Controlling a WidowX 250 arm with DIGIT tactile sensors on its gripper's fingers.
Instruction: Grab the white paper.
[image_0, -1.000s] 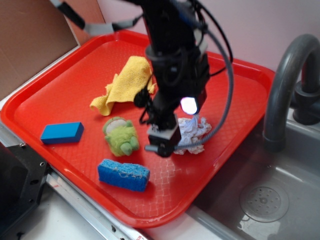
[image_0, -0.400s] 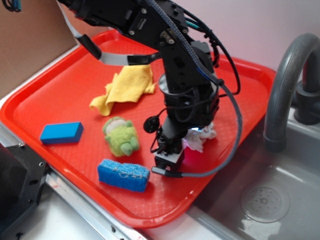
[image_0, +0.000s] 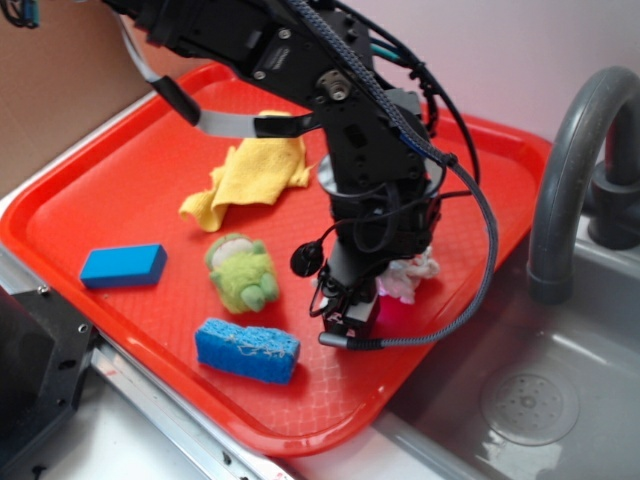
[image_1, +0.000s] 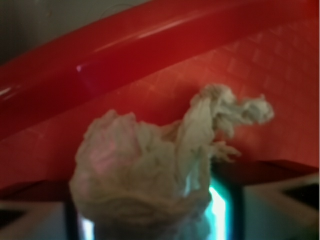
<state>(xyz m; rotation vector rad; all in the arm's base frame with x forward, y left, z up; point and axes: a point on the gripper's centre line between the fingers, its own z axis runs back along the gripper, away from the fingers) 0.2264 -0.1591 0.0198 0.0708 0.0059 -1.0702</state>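
Pale wall (image_0: 520, 50) behind a steel sink (image_0: 540, 400).

Yellow cloth (image_0: 252, 175), green plush toy (image_0: 243, 271), blue sponge (image_0: 246, 350) on red tray (image_0: 90, 205)

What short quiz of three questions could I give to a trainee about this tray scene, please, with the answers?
1. True or false: the white paper lies in the sink.
2. Which item lies nearest the tray's front rim? A) yellow cloth B) blue sponge C) green plush toy
3. Fill in: in the wrist view, the white paper sits between the fingers of the ____.

Key:
1. False. It is on the red tray, under the arm.
2. B.
3. tool. Whether the tool has closed on the paper cannot be told.
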